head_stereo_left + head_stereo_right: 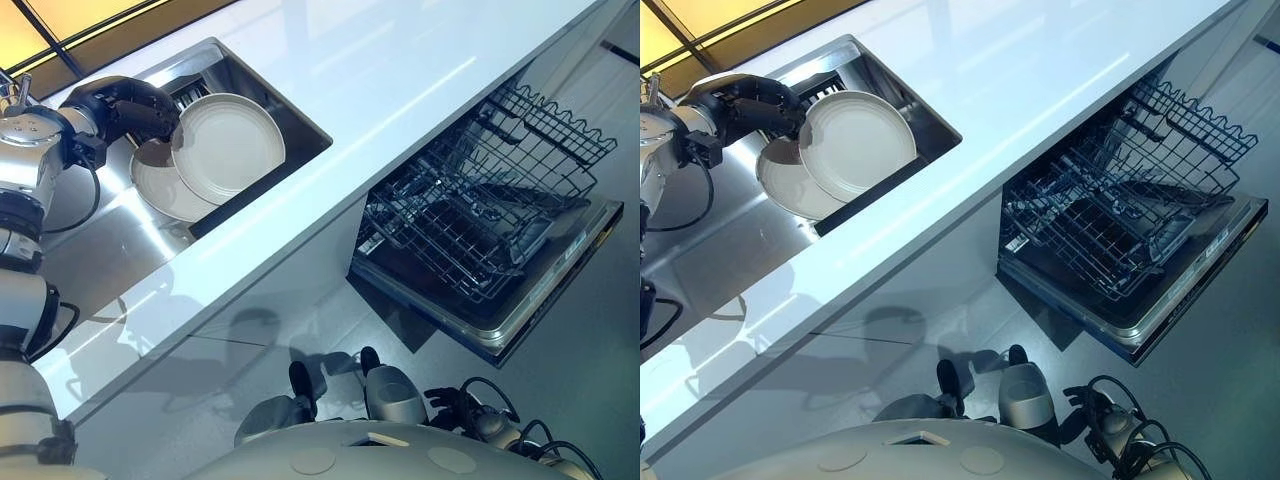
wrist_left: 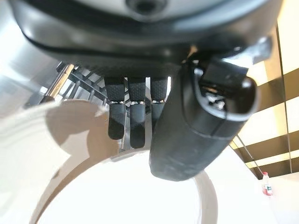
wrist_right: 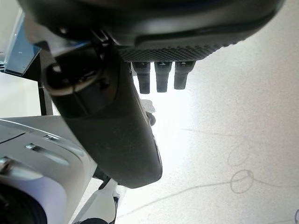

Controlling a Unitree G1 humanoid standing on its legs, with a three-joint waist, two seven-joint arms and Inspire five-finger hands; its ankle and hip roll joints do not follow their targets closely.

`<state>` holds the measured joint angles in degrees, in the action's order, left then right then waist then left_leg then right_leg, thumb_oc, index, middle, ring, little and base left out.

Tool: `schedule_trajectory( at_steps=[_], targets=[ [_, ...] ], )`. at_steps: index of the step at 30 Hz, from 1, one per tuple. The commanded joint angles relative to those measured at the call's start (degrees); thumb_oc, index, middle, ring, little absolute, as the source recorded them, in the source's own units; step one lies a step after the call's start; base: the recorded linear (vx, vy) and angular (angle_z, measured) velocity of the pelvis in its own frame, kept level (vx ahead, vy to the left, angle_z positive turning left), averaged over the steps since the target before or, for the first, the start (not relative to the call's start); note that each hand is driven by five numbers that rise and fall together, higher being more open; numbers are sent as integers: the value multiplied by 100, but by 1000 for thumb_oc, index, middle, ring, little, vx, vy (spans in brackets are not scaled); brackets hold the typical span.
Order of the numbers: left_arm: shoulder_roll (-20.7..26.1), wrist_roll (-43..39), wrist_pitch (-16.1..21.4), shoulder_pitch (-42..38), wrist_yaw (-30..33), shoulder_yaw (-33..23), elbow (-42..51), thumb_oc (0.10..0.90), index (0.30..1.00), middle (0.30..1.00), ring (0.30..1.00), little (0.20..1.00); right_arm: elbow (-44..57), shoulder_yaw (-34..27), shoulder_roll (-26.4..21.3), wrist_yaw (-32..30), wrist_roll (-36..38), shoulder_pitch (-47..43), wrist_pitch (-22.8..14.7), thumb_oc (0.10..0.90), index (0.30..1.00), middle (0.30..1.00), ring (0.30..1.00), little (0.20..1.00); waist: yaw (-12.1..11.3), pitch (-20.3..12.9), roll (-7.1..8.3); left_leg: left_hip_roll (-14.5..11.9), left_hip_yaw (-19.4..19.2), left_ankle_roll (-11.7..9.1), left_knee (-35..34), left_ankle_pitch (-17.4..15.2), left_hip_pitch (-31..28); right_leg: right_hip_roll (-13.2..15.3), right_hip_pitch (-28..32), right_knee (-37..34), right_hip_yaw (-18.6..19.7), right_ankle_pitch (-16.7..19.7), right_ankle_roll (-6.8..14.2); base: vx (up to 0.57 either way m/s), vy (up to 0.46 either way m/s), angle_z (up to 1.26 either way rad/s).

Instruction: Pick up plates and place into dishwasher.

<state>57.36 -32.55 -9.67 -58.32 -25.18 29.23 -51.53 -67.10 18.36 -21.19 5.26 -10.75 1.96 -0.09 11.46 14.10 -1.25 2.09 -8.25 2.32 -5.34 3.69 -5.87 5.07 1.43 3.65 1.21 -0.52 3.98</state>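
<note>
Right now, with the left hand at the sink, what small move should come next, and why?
Probably open the left hand and grip the upper plate: the left hand is at its rim but not holding it, and it leans on a second plate. The dishwasher rack is pulled out.

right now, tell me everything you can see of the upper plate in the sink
The upper plate is round, off-white and glossy, ceramic by its look, with a broad raised rim around a flat centre, and it looks whole. It stands tilted in the sink, face turned up and outward, overlapping the lower plate beneath it. The left hand is at its rim on the robot's left side: fingertips short of it, thumb over the front.
</note>
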Motion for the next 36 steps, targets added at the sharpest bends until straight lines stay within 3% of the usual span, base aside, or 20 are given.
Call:
schedule_trajectory(
  at_steps=[1,7,9,11,13,15,16,24,36],
  targets=[
    [-102,-239,522,-880,-173,-49,231,218,401,401,401,318,-8,43,-326,-115,16,124,-62,800,900,900,900,900,164,-286,-201,268,-69,290,287,-843,-104,-204,-807,338,260,569,412,0,0,0],
    [-13,-214,628,-907,-104,-39,247,169,359,359,359,269,136,-24,-341,-370,268,142,-289,800,900,900,900,900,151,-321,-189,255,-46,279,260,-825,-122,-234,-743,283,247,510,419,-21,-30,1],
    [50,-252,713,-911,23,-53,375,100,300,300,300,200,536,-134,-425,-468,547,114,-537,800,900,900,900,900,142,-330,-176,247,-32,270,252,-813,-130,-241,-697,248,234,488,415,-48,-55,2],
    [93,-313,724,-813,144,-167,585,111,309,309,309,211,1235,-243,-525,-453,919,97,-542,800,900,900,900,900,154,-327,-158,244,-8,263,248,-810,-137,-257,-666,216,247,451,381,-59,-33,3],
    [105,-247,696,-667,173,-316,755,218,401,401,401,318,1736,-295,-557,-464,992,127,-463,800,900,900,900,900,165,-337,-151,243,3,261,245,-809,-141,-274,-640,196,263,426,360,-57,-19,1],
    [121,-214,673,-521,139,-424,856,468,615,615,615,568,2204,-309,-582,-517,950,179,-534,800,900,900,900,900,183,-363,-141,238,3,253,225,-802,-150,-291,-614,180,275,416,349,-63,-25,1],
    [144,-260,637,-484,51,-426,839,800,900,900,900,900,2413,-298,-601,-567,786,187,-594,800,900,900,900,900,192,-394,-141,225,-8,245,186,-786,-166,-313,-587,157,279,391,340,-77,-39,1],
    [-58,-641,458,-363,-451,-283,762,800,900,900,900,900,2826,-114,-691,-550,376,98,-446,800,900,900,900,900,203,-493,-141,206,12,224,112,-768,-247,-377,-488,110,249,283,293,-24,-26,1],
    [-293,-548,494,-378,-559,-56,717,800,900,900,900,900,2682,-47,-673,-590,273,112,-377,800,900,900,900,900,237,-499,-169,196,-32,211,110,-730,-205,-397,-415,56,252,246,282,-8,-4,0]
  ],
)
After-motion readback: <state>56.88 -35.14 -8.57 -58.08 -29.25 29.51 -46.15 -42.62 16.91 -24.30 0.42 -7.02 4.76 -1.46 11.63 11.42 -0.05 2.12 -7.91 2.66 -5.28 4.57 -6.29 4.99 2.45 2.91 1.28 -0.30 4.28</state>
